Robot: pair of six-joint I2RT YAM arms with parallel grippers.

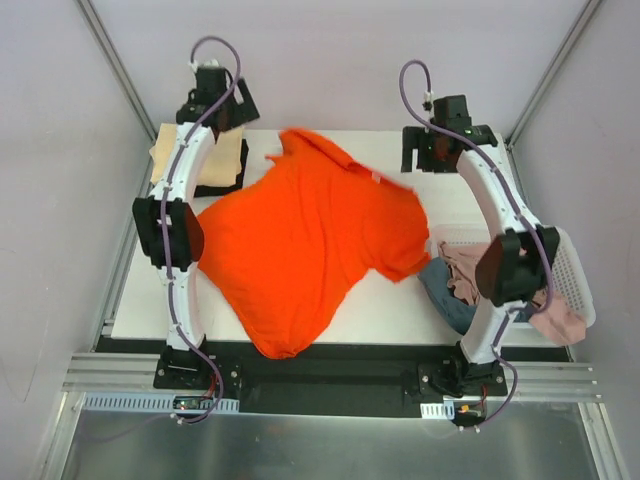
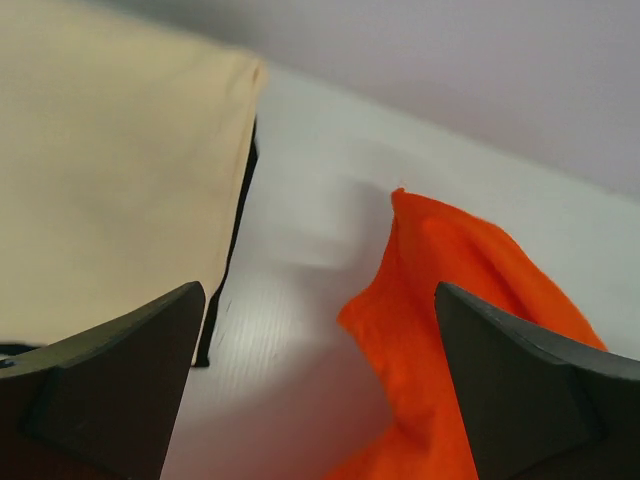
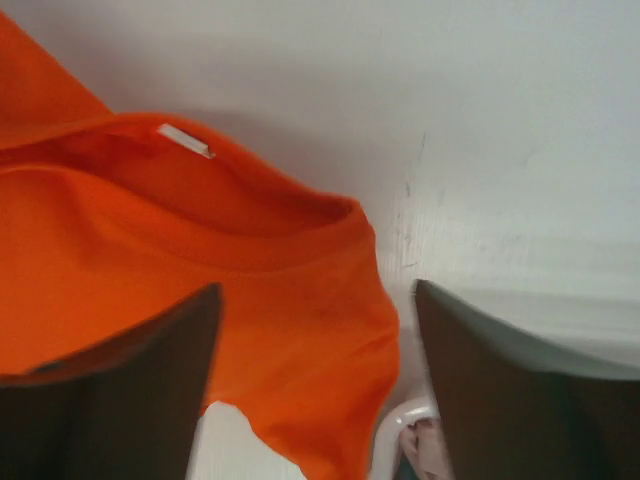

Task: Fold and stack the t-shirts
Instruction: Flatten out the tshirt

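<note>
A bright orange-red t-shirt (image 1: 305,245) lies spread, rumpled, across the middle of the white table. A folded pale yellow-cream t-shirt (image 1: 165,152) lies on a folded black one (image 1: 222,181) at the far left. My left gripper (image 1: 222,108) is open and empty above the far left, between the cream shirt (image 2: 110,170) and an orange sleeve (image 2: 450,290). My right gripper (image 1: 425,160) is open and empty at the far right, over the orange shirt's collar and shoulder (image 3: 300,290). Pink (image 1: 560,318) and dusty blue (image 1: 445,288) shirts lie bunched in the basket.
A white lattice basket (image 1: 574,262) stands at the right edge of the table, its rim showing in the right wrist view (image 3: 395,430). Bare white table (image 1: 390,310) lies on either side of the orange shirt. Grey walls enclose the back and sides.
</note>
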